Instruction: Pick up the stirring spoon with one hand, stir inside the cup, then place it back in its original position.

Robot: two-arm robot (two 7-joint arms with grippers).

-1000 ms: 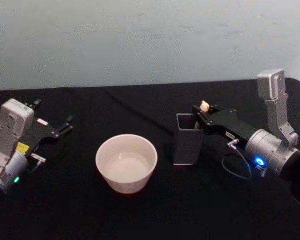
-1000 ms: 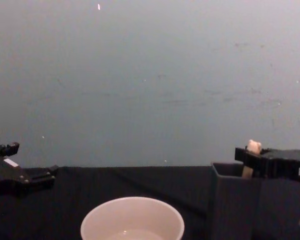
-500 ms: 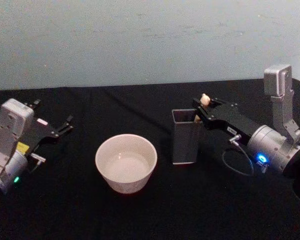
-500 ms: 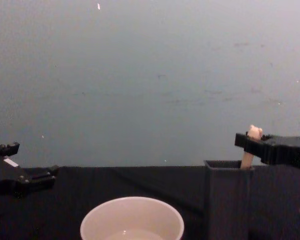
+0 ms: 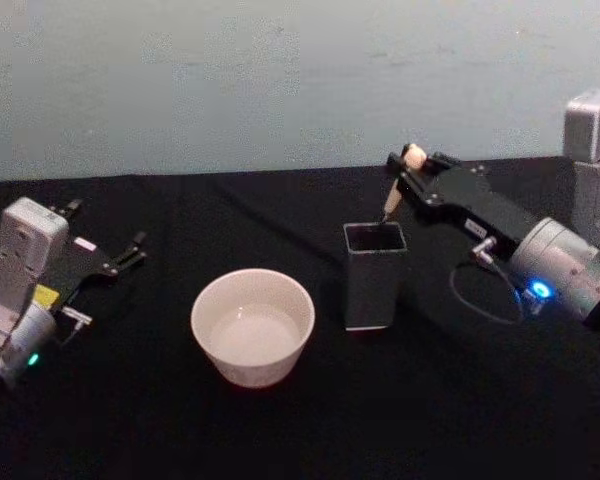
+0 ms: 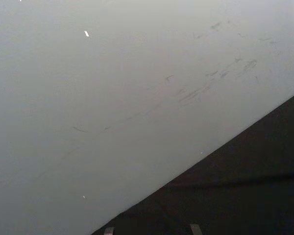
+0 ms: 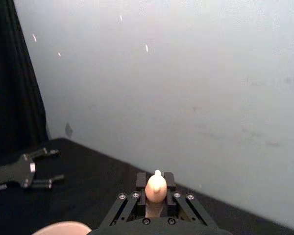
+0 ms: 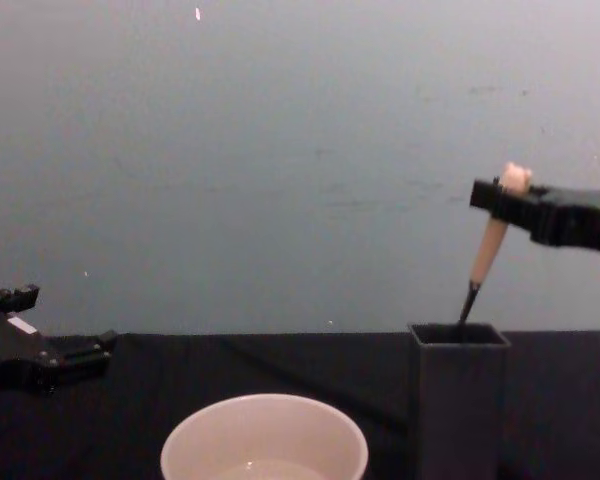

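Note:
My right gripper is shut on the beige handle of the stirring spoon, just under its small animal-head top. The spoon hangs tilted above the dark grey square holder, its lower end still inside the holder's mouth, so the metal bowl is hidden. The cream-white cup stands left of the holder on the black table, also seen low in the chest view as the cup. My left gripper rests open at the far left, well away from the cup.
A black cloth covers the table, with a pale wall behind it. A dark crease runs across the cloth behind the cup towards the holder. The left gripper shows far off in the right wrist view.
The right gripper has risen with the spoon, drawing most of the handle up out of the holder. The left arm has not moved.

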